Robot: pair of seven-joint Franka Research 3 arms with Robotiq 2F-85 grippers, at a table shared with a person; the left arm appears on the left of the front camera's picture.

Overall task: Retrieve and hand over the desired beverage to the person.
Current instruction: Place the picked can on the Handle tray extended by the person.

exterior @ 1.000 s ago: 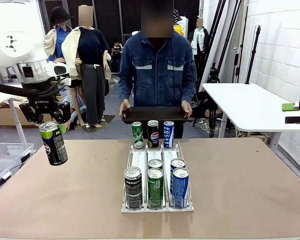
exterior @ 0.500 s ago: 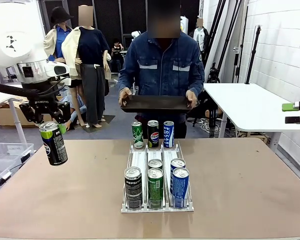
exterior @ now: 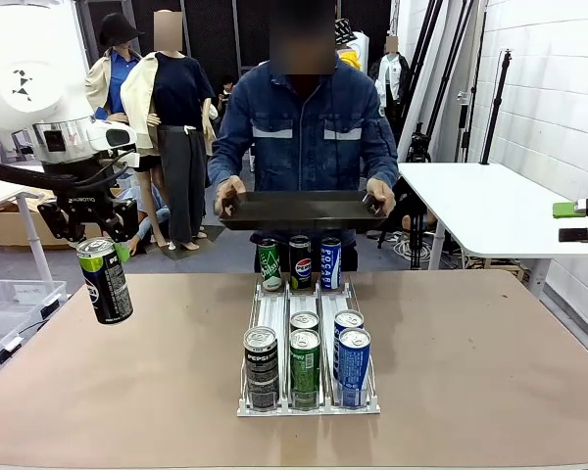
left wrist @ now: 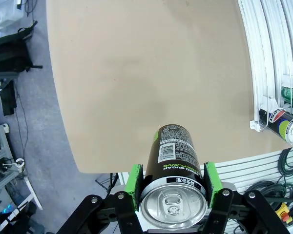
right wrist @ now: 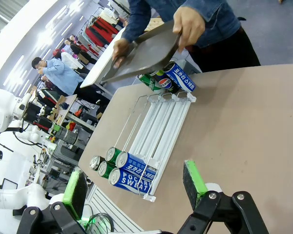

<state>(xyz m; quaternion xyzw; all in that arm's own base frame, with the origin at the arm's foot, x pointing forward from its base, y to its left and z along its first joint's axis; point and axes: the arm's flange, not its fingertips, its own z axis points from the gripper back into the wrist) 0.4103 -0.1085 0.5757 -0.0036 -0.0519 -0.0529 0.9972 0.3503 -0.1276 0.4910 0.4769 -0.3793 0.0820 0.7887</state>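
Note:
My left gripper hangs above the table's left side, shut on a black and green can held upright near its top. In the left wrist view the green pads press both sides of the can, well above the tabletop. The person in the denim jacket stands at the far edge and holds a dark tray level in both hands. At the right edge my right gripper stays off the table. Its own view shows that gripper open, with nothing between the pads.
A white three-lane rack lies mid-table with several cans at its near end and three at the far end. The rack also appears in the right wrist view. A white side table stands at the right.
The person has lifted the tray from waist height and brought it forward over the far edge of the table. Neither arm has moved.

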